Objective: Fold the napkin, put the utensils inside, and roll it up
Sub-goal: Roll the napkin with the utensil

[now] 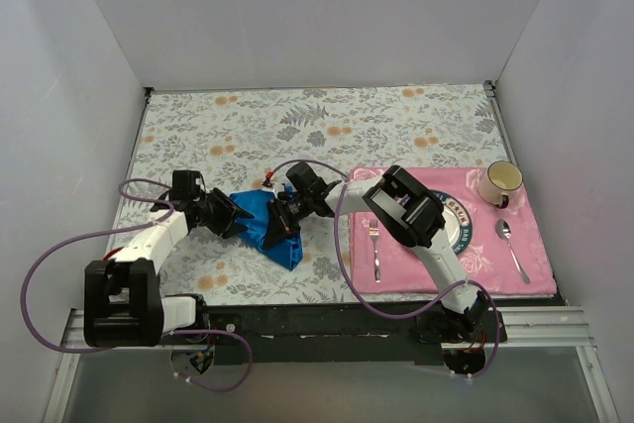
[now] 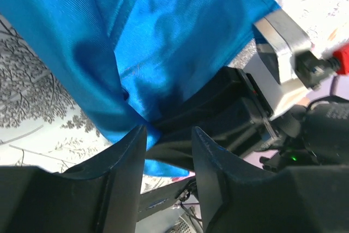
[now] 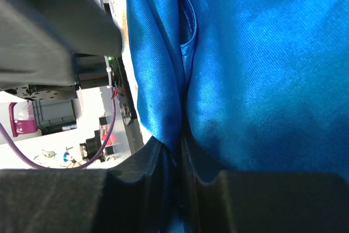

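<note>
Napkin (image 1: 269, 228): bunched and lifted at the left-centre of the floral table (image 1: 327, 126), hanging between the two grippers, its low corner drooping near.
Left gripper (image 1: 241, 217): the wrist view shows its fingers (image 2: 128, 159) parted, with a blue fold touching only the left one; it does not look clamped.
Right gripper (image 1: 280, 223): its wrist view shows the fingers (image 3: 155, 162) nearly together, pinching a fold of cloth.
Step in hand: judged as opening the napkin out flat for folding, not yet done.
Doing it well: the left should close on an edge or corner rather than a thick bunch, then both should draw apart evenly and lay the cloth down without twist.
Risk: the grippers sit close together and could collide.
Mat (image 1: 451, 235): right, holding fork (image 1: 375, 247), plate (image 1: 463, 228), spoon (image 1: 512, 248) and a far cup (image 1: 500, 183).
Knife: not seen.
</note>
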Action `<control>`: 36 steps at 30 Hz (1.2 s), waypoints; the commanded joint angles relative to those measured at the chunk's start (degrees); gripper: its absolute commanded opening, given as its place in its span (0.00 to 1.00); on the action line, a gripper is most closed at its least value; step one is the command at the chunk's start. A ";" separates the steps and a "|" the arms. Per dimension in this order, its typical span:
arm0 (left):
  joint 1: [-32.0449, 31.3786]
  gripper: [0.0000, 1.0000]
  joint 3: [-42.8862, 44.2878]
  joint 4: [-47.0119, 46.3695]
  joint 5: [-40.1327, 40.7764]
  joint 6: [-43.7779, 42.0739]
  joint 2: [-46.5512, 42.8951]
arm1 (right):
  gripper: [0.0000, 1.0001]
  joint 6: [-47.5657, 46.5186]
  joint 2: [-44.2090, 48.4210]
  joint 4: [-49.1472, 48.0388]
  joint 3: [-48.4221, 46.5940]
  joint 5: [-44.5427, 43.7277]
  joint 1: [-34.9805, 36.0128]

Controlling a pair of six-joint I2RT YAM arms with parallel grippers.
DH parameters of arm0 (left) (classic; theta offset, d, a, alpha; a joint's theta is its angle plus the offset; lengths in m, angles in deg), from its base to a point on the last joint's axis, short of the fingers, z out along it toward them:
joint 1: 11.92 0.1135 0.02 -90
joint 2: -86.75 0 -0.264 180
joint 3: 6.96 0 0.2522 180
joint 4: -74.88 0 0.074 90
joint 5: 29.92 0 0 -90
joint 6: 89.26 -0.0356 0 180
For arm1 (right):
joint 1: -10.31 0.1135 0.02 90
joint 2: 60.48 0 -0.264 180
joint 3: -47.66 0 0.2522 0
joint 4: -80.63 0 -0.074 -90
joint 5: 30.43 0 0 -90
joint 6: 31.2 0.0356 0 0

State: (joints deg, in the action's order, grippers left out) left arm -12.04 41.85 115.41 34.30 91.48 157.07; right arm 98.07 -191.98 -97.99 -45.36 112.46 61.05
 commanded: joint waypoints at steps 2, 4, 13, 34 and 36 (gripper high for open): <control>0.03 0.36 -1.12 -4.70 2.82 -1.52 3.84 | 0.27 -3.48 1.94 4.81 0.25 -4.98 -0.12; 0.03 0.36 -1.73 -5.14 4.33 -2.49 5.34 | 0.32 -6.29 2.83 9.46 -1.06 -6.38 -0.12; 0.03 0.35 0.02 -6.20 6.53 -6.10 12.64 | 0.58 -24.48 11.88 29.77 -4.50 -15.26 0.15; 0.03 0.33 2.13 -7.25 5.39 -7.68 17.92 | 0.56 -35.58 17.07 36.91 -1.53 -26.07 1.55; 0.03 0.32 2.57 -7.16 5.56 -8.03 18.09 | 0.49 -35.84 17.24 35.68 1.46 -28.62 1.47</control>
State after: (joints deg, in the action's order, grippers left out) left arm -12.02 44.54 107.69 34.43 85.97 172.90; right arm 64.21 -176.23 -62.75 -46.70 87.71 62.19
